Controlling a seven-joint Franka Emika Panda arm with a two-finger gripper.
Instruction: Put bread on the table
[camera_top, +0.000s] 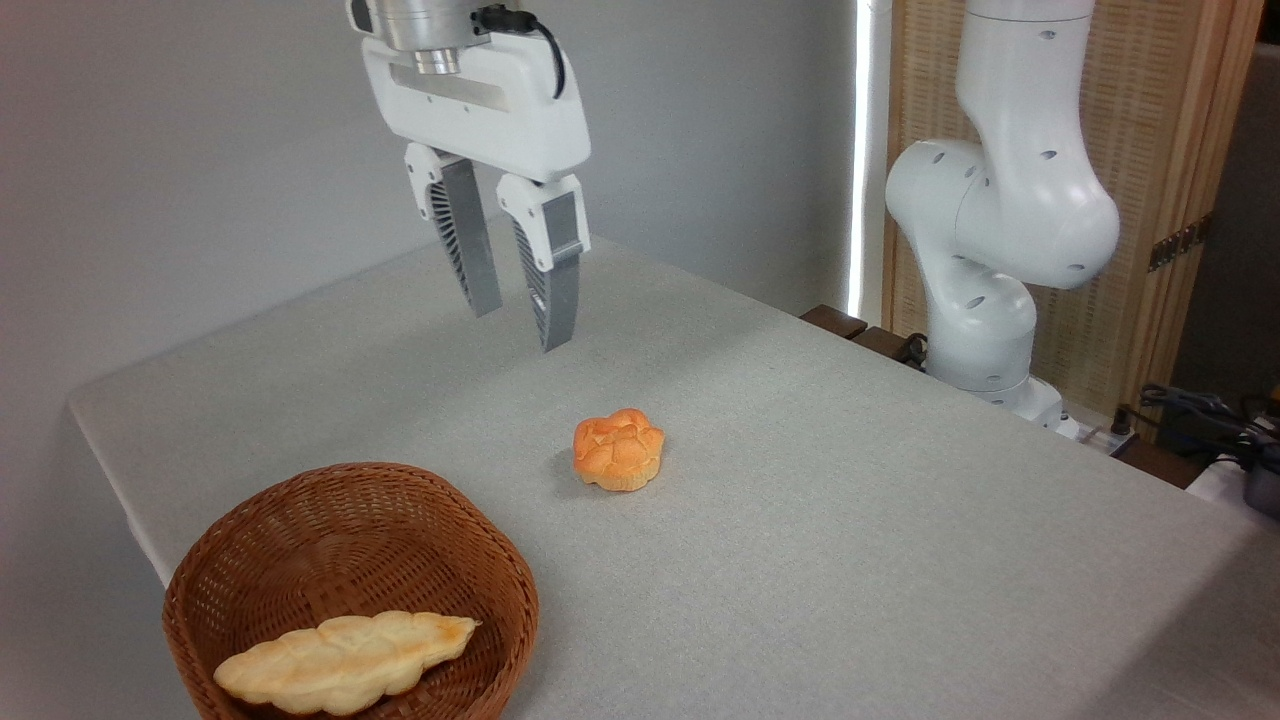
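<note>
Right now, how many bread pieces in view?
2. The orange bun sits on the table; the pale loaf lies inside the wicker basket. None seem hidden.

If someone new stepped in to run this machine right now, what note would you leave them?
Hand: open, empty, hanging in the air above the table, up and to the left of the bun.
Bun: lying on the table, outside the basket, touching nothing else.
Long pale loaf: inside the basket.
Not done yet: the bun isn't in the basket.
Left: picking up the bun and putting it in the basket.
</note>
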